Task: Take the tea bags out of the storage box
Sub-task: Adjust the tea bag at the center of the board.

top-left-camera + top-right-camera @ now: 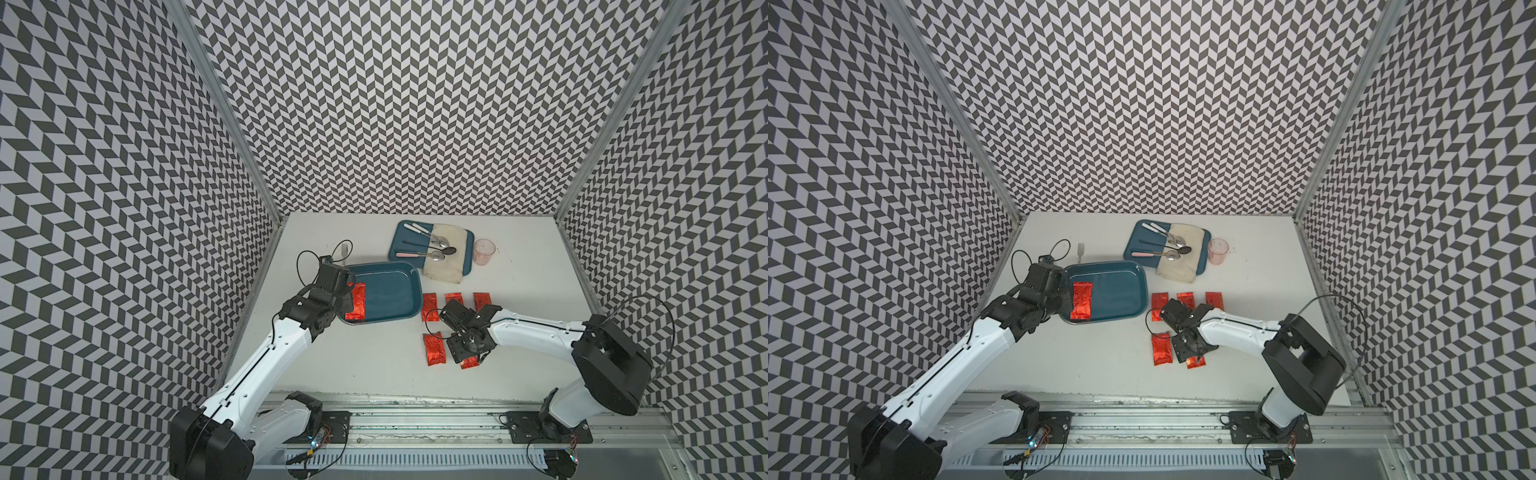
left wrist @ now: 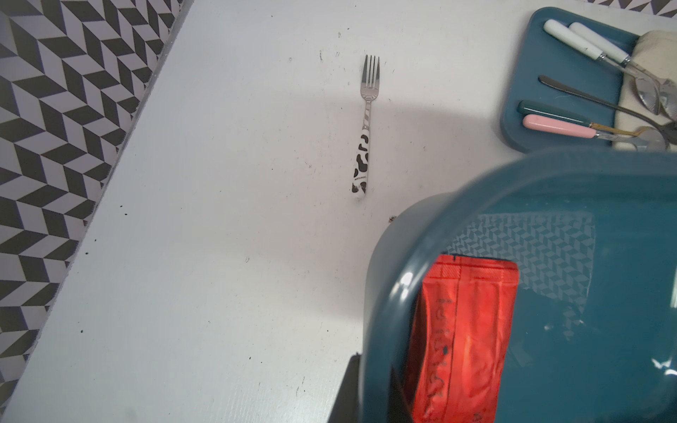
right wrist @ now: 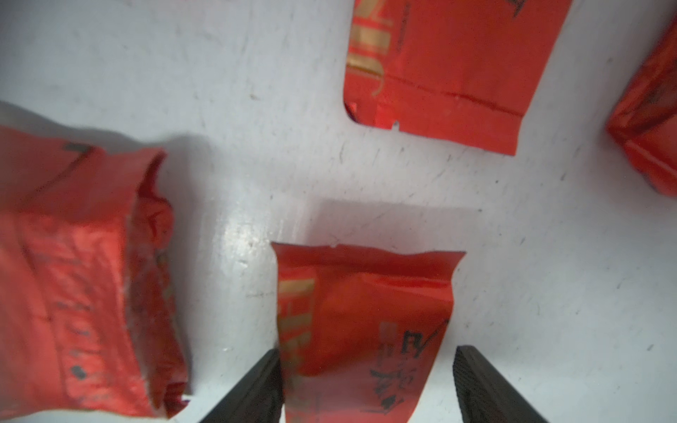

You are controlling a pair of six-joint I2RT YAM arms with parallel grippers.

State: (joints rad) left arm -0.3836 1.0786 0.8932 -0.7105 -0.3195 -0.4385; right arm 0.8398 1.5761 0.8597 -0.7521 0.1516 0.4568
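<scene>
In a top view, left gripper [image 1: 348,296] clamps the box [image 1: 390,291] wall, a bag [image 1: 358,302] just inside. Left wrist: bag [image 2: 465,329] print unreadable. Right wrist: right gripper [image 3: 368,349], released, straddles a second bag [image 3: 362,304] on the surface [image 3: 256,164]; lettering illegible.
</scene>
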